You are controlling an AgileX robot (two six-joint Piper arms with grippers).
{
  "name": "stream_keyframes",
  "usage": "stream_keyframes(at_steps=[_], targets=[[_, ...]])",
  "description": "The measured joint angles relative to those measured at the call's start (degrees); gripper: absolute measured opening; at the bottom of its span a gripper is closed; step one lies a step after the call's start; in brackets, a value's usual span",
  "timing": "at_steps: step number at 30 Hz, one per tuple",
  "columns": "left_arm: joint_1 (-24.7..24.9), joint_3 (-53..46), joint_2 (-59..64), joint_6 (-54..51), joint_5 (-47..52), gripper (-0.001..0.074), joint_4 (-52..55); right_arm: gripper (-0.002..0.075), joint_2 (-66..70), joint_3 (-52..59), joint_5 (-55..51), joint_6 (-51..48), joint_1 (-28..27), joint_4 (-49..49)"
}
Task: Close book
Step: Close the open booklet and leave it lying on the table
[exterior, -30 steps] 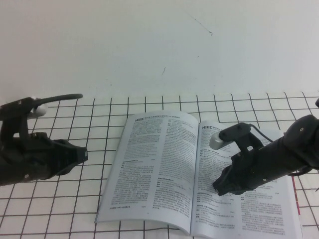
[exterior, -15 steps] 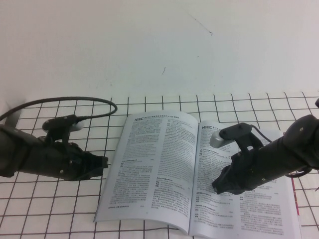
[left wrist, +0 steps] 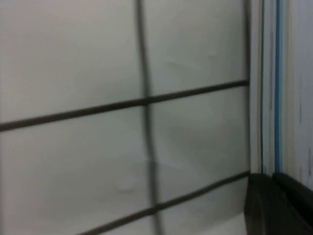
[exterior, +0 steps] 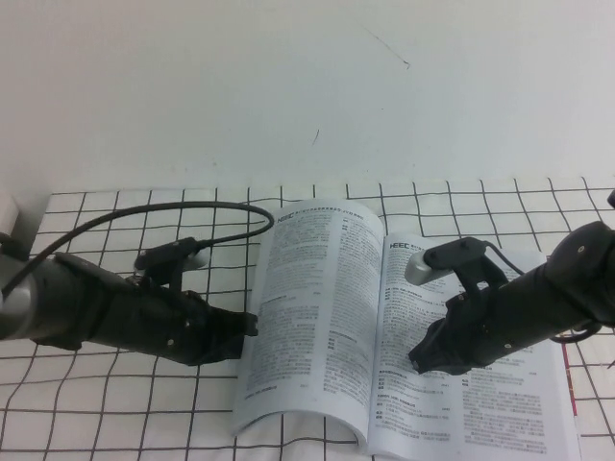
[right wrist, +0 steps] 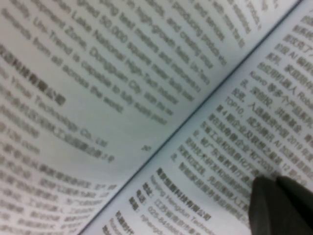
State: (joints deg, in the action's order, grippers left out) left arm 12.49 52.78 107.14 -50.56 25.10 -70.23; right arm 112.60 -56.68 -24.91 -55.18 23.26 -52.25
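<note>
Closed left pincer (exterior: 247, 324) at raised left page of open white printed paper book (exterior: 317, 288); closed right pincer (exterior: 420, 363) on right page.

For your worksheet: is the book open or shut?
Book open; left page curls up at left pincer; right pincer rests on flat right page.

The open paper book (exterior: 322, 307) has white pages with black print and lies on a white cloth with a black grid (exterior: 115, 413), the black left gripper (exterior: 248, 325) at its left page edge, the black right gripper (exterior: 421, 363) on its right page.
</note>
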Motion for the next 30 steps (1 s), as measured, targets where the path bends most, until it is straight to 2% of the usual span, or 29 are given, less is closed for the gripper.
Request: stream_keyframes(at_steps=[4, 8, 13, 18, 24, 30], targets=[[3.43, -0.21, -0.1, -3.92, 4.38, -0.0004, -7.24, -0.0003, 0.0, 0.0, 0.0, 0.0, 0.0, 0.0], [4.78, -0.25, -2.58, -7.98, 7.96, -0.0004, -15.23, -0.0003, 0.0, 0.0, -0.03, 0.0, 0.0, 0.0], [4.79, -0.25, -4.8, -15.27, 19.35, -0.0004, -25.33, -0.0003, 0.0, 0.0, -0.24, 0.29, -0.34, 0.0], [4.46, -0.25, -4.9, -18.25, 27.09, -0.0004, -27.63, -0.0003, -1.14, 0.1, -0.21, 2.73, -0.48, 2.49], [4.7, -0.25, -4.9, -18.78, 34.08, -0.0004, -28.42, -0.0003, -5.35, 1.12, -0.76, 13.66, -0.71, 17.44], [5.41, -0.25, -4.9, -19.98, 40.58, -0.0004, -27.49, -0.0003, -13.0, 1.8, -6.23, 31.76, -1.44, 39.61]])
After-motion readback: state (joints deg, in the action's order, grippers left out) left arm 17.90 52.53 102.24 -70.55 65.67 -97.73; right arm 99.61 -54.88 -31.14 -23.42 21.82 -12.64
